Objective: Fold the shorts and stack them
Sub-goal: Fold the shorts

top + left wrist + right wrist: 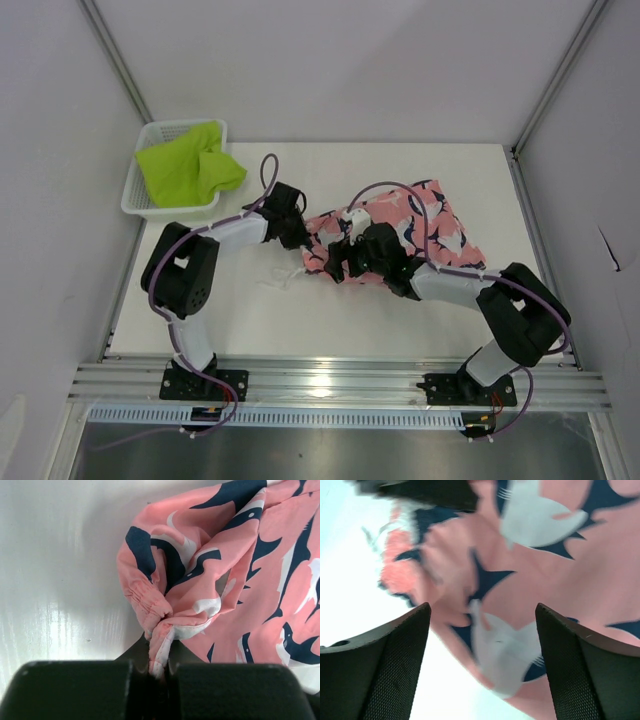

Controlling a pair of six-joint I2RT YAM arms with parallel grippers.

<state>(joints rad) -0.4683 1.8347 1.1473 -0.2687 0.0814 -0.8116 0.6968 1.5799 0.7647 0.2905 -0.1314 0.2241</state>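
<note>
The coral-pink shorts with navy and white print lie crumpled at the middle of the table. My left gripper is shut on a bunched edge of them at their left end; the pinched cloth shows between the black fingers in the left wrist view. My right gripper is open just over the near left part of the pink shorts, its fingers spread on either side of the cloth. The lime-green shorts lie heaped in the basket at the back left.
The white mesh basket stands at the table's back left corner. A white drawstring trails on the table near the pink shorts. Grey walls close in the back and sides; an aluminium rail runs along the near edge.
</note>
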